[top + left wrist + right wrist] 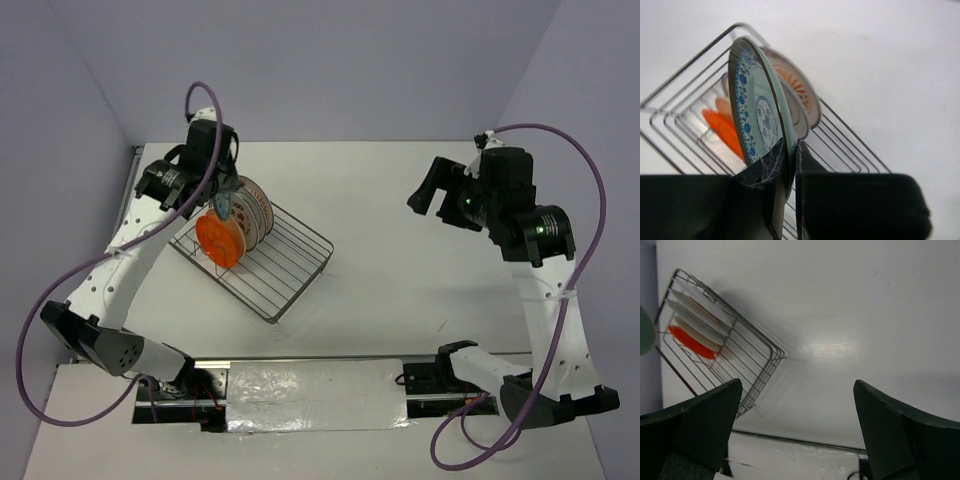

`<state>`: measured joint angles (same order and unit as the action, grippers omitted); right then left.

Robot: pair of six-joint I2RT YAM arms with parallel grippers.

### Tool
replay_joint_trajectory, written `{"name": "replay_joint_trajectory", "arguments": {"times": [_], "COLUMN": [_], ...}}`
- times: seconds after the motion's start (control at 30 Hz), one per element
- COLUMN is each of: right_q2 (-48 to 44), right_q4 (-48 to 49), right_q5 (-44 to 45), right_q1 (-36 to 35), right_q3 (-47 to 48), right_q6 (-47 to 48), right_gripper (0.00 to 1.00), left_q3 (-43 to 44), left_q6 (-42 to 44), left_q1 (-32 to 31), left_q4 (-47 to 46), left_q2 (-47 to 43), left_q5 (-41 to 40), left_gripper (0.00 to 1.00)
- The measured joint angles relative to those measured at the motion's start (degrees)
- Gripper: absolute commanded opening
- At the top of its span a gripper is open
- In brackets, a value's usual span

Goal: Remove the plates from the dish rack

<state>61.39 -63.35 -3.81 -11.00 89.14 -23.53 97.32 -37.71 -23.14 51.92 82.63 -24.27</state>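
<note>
Taking blue plate (757,120) from dish rack (290,262), far left corner of surface (420,240); left end effector (790,150) pinches rim. Right end effector (797,415) spread wide. Next: lift clear, lay flat.

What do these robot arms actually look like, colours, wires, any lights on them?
Both arms are built of slim white tubes joined by chunky black round joints. The left arm and right arm each carry a thin purple cable looping loosely alongside. The left gripper and right gripper have flat black fingers. Small green lights glow on the right arm.
</note>
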Motion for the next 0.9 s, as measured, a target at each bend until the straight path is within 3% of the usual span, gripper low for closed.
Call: {"name": "replay_joint_trajectory", "arguments": {"times": [0.17, 0.33, 0.43, 0.73, 0.83, 0.9], "right_q2": [5.35, 8.02, 9.53, 10.78, 10.84, 10.84], "right_q4": [-0.09, 2.54, 4.13, 5.6, 5.81, 5.99], "right_q5": [-3.23, -12.44, -16.96, -19.02, -19.1, -19.32], "right_q1": [0.09, 1.53, 1.6, -3.04, -5.11, -5.7], "right_q3": [8.61, 10.95, 10.88, 1.62, -3.34, -5.57], "right_q6": [-7.48, -14.45, -17.2, -17.05, -16.13, -15.8], "right_gripper": [1.0, 1.0, 1.0, 0.92, 0.84, 0.73], "left_q3": [-0.52, -13.62, -18.84, -17.4, -16.15, -15.93], "left_q6": [20.7, 43.78, 52.37, 66.38, 69.13, 70.34], "left_q1": [-13.94, -35.39, -43.34, -52.3, -53.53, -53.96], "left_q4": [-8.11, -19.71, -22.88, -27.61, -29.53, -30.75], "left_q2": [-0.61, -3.08, -3.17, -2.91, -2.34, -1.99], "left_q5": [-1.46, -10.99, -12.39, -11.32, -11.17, -10.97], "left_gripper": [0.0, 0.0, 0.0, 0.0, 0.0, 0.0]}}
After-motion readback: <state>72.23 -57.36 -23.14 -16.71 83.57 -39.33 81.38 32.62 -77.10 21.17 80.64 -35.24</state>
